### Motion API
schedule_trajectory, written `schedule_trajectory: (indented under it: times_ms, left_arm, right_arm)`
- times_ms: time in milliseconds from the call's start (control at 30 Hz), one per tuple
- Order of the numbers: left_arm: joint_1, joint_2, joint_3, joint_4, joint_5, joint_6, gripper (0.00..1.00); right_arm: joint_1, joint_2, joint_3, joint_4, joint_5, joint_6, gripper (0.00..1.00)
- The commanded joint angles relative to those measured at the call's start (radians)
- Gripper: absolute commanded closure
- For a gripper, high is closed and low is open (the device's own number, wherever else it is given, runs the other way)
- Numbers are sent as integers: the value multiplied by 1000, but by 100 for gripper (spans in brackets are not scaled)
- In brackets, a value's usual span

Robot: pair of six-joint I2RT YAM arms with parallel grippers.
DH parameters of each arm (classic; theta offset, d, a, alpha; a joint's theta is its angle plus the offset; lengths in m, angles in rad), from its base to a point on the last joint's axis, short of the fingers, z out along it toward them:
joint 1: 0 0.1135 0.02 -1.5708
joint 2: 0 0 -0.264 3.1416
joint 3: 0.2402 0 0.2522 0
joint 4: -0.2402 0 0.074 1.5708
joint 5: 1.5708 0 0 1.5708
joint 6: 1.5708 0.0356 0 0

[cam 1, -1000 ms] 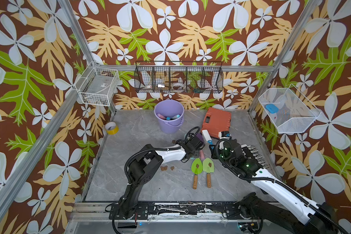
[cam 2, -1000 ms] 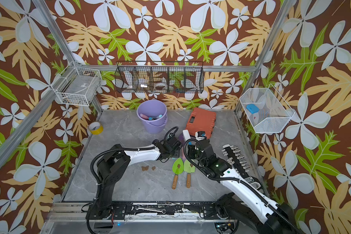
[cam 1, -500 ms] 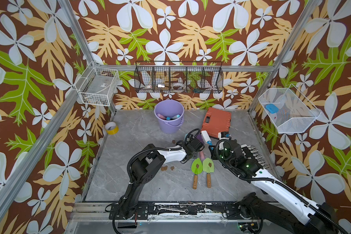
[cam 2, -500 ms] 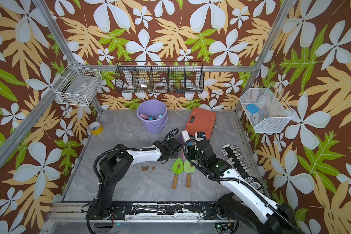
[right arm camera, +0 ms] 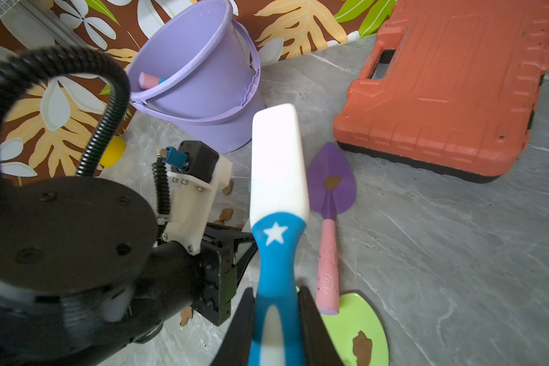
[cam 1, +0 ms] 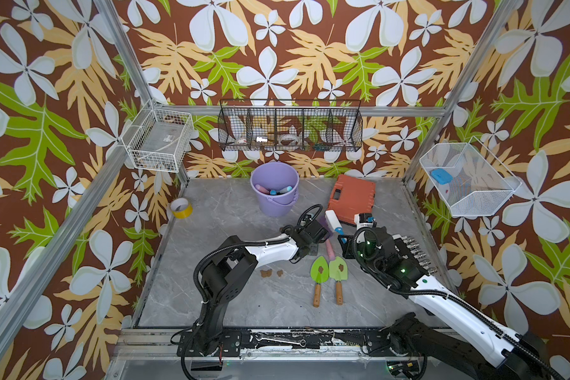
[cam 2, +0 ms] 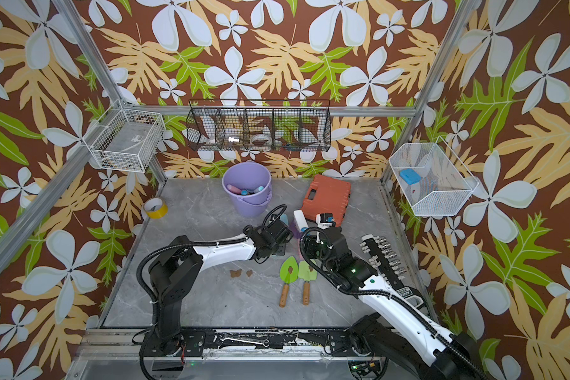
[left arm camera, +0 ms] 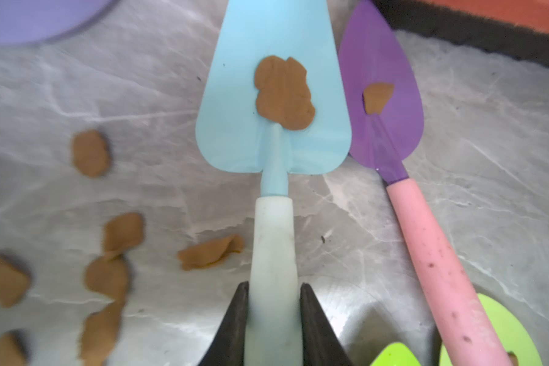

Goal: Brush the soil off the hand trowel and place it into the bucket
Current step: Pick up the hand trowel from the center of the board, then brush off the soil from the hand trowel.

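My left gripper (left arm camera: 274, 286) is shut on the pale handle of a light-blue hand trowel (left arm camera: 274, 139) that lies flat on the table. A large blob of soil (left arm camera: 282, 92) sticks to its blade. Touching it on one side lies a purple trowel (left arm camera: 381, 95) with a pink handle and a small blob. My right gripper (right arm camera: 276, 290) is shut on a blue-and-white brush (right arm camera: 278, 177), held above the table beside the left wrist. The lavender bucket (cam 1: 274, 187) stands at the back with a few handles inside. Several loose soil blobs (left arm camera: 91, 153) lie on the table.
Two green trowels (cam 1: 320, 269) (cam 1: 338, 268) with wooden handles lie nearer the front, each with soil on it. An orange tool case (cam 1: 351, 194) sits at the back right, a socket rail (cam 1: 415, 250) along the right edge, and a yellow tape roll (cam 1: 180, 208) at the left wall.
The left gripper's jaws have closed onto the light-blue trowel's handle. The left arm has barely shifted. The right arm with the brush has stayed still.
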Motion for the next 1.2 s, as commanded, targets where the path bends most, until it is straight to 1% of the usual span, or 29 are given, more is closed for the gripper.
schedule_trajectory:
  times_ms: [0, 200, 267, 300, 367, 500, 533, 633, 733, 833, 933, 967, 1000, 1033, 1067, 1133, 1167]
  left_arm:
    - [20, -50, -22, -78, -57, 27, 100]
    - [58, -222, -136, -181, -138, 60, 100]
    - [58, -301, -182, -225, -129, 69, 100]
    - [58, -336, -204, -238, -100, 77, 100]
    - [58, -427, -265, -242, 6, 101, 100]
    - [56, -599, -379, -243, 136, 70, 100]
    - [55, -653, -413, -230, 167, 67, 100]
    - [55, -829, -538, -165, 240, 37, 100]
    - [56, -959, -614, -131, 292, 40, 100]
    - [58, -1018, -642, -149, 296, 45, 100]
    - [58, -1018, -637, -187, 286, 45, 100]
    - [59, -1015, -630, -197, 281, 44, 100]
    - [58, -1001, -614, -218, 262, 36, 100]
    - [58, -982, -587, -251, 234, 26, 100]
    - [58, -955, -556, -302, 194, 17, 100]
    - [58, -873, -472, -448, 90, 10, 100]
    - [58, -835, -433, -514, 64, 19, 100]
  right_arm:
    - [0, 13, 10, 52, -18, -11, 100]
    - [0, 48, 24, 67, -55, -14, 100]
    - [0, 54, 25, 78, -89, -15, 100]
    - [0, 59, 27, 84, -110, -20, 100]
    - [0, 74, 38, 81, -155, -23, 100]
    - [2, 108, 56, 46, -214, -31, 100]
    - [2, 108, 53, 52, -246, -34, 100]
    - [2, 93, 37, 103, -363, -41, 100]
    - [2, 78, 40, 139, -455, -43, 100]
    - [2, 68, 53, 151, -502, -51, 100]
    - [3, 61, 61, 176, -547, -51, 100]
    - [7, 63, 64, 181, -581, -52, 100]
    - [19, 71, 77, 164, -594, -69, 100]
    - [45, 86, 108, 109, -572, -103, 100]
    - [73, 100, 136, 47, -520, -139, 100]
    - [190, 153, 243, -153, -181, -220, 100]
    - [221, 181, 279, -207, -89, -247, 100]
